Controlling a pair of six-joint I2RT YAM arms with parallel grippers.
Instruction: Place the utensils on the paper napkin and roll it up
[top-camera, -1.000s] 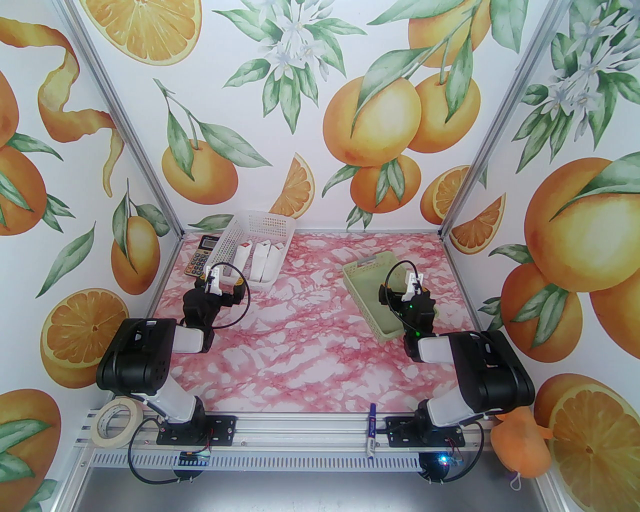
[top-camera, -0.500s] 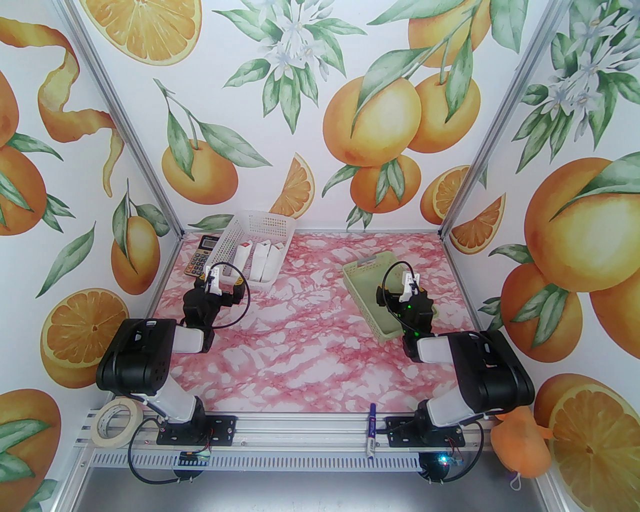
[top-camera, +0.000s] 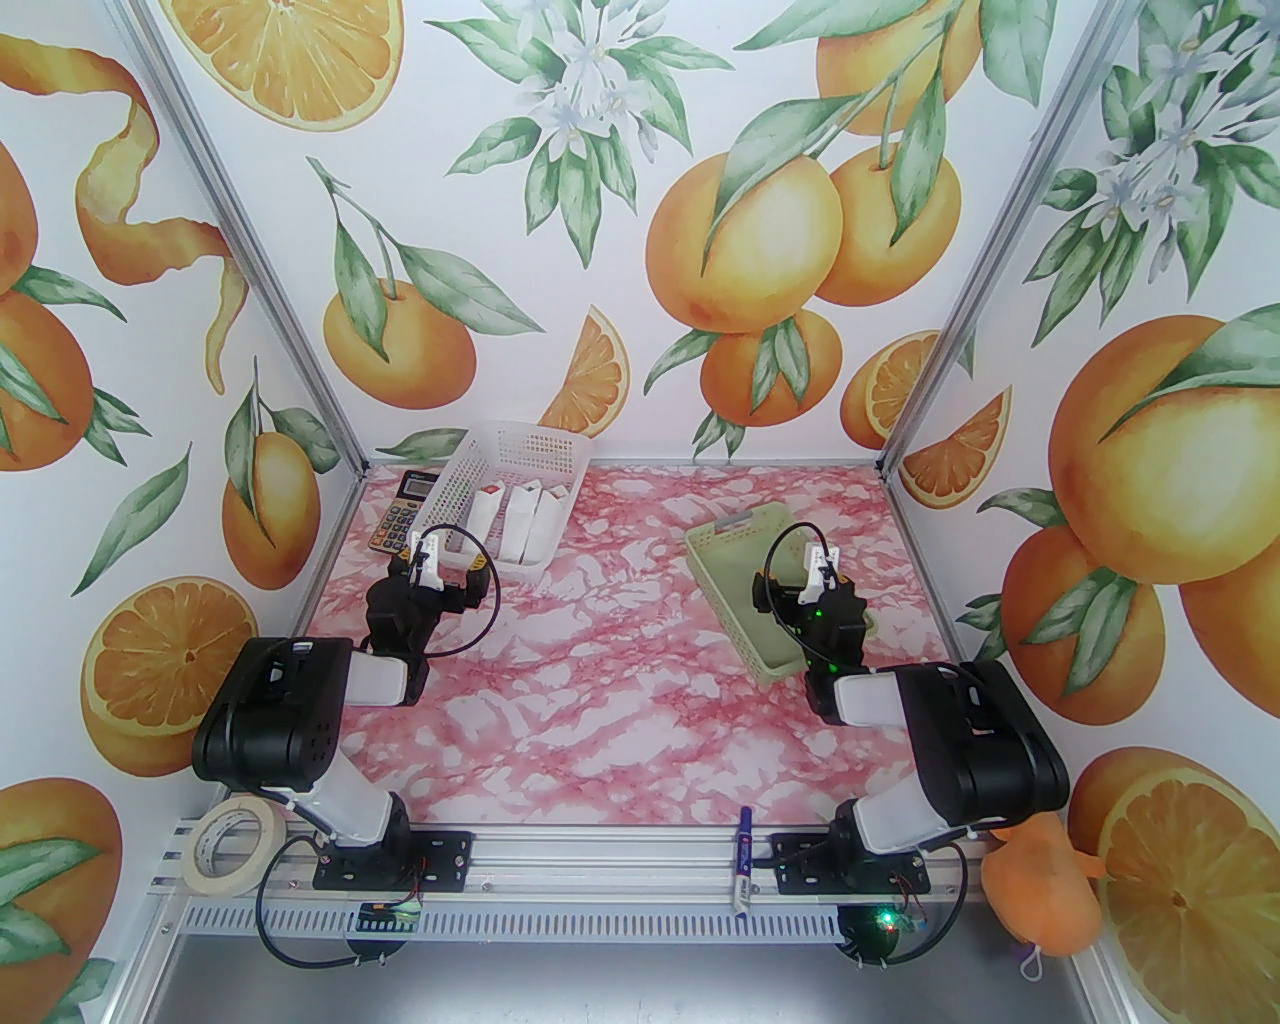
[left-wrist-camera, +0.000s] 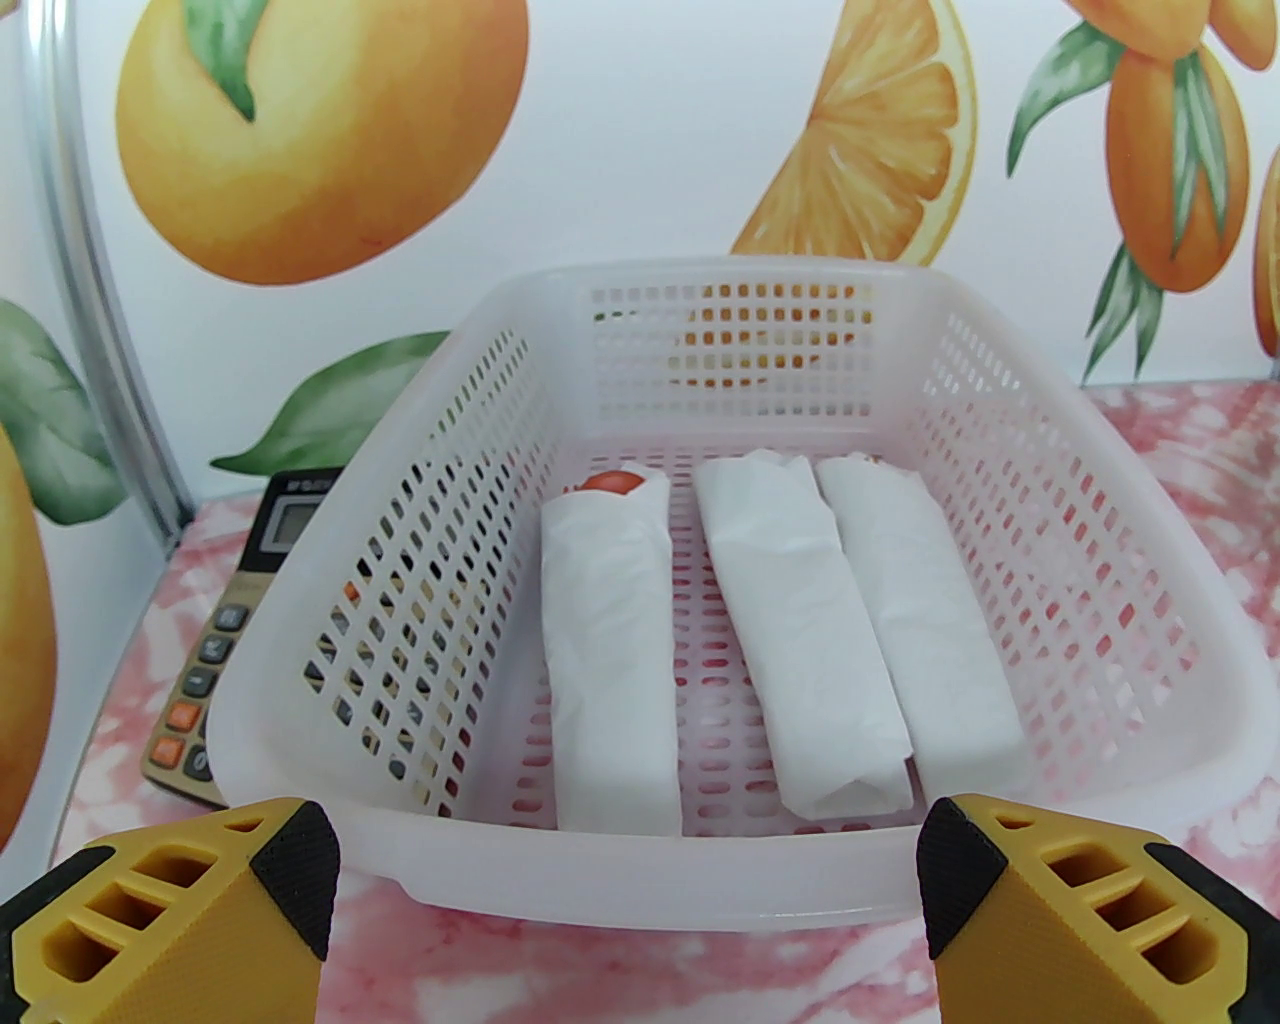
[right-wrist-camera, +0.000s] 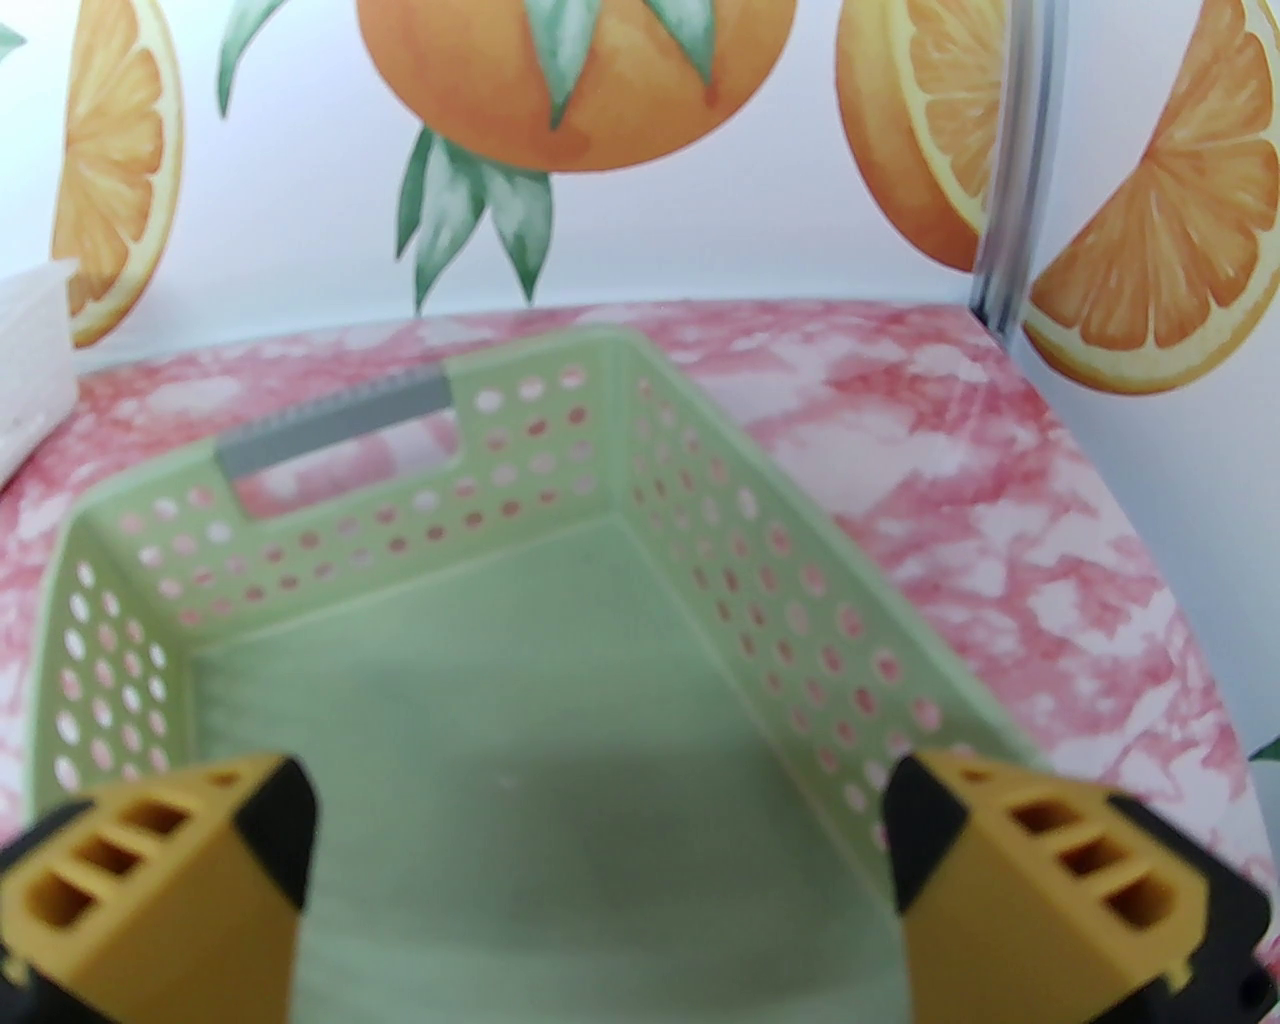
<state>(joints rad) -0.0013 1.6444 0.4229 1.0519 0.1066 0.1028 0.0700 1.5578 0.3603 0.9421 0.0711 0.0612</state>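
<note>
**Three napkin rolls lying in the white basket, both grippers spread**

On the pink marbled table (top-camera: 600, 690), two baskets are sitting toward the far side. One white perforated basket (left-wrist-camera: 1050, 560) is at the far left and one pale green basket (right-wrist-camera: 760, 560) is to the right, well apart from it. Three rolled paper napkins are lying side by side on the white basket's floor, running near to far: the left roll (left-wrist-camera: 610, 650), the middle roll (left-wrist-camera: 800, 640) and the right roll (left-wrist-camera: 930, 630). The middle and right rolls are lying right against each other, while the left roll is lying a little apart from them. One orange-red utensil head (left-wrist-camera: 613, 482) is peeking out of the far end of the left roll. What the other two rolls are wrapping cannot be told.

The left gripper (left-wrist-camera: 625, 880) is hanging just on the near side of the white basket's near rim, its two yellow fingers spread wide. The right gripper (right-wrist-camera: 600, 830) is hovering over the near part of the green basket, its two fingers likewise spread wide apart. One grey handle strip (right-wrist-camera: 335, 420) is showing on the green basket's far wall.

One calculator (left-wrist-camera: 230, 640) is lying just left of the white basket. On the near rail, one blue-and-white marker pen (top-camera: 743, 872) is lying between the two arm bases. One roll of masking tape (top-camera: 215, 880) is resting at the near left, and one orange fabric bundle (top-camera: 1040, 890) is sitting at the near right.
</note>
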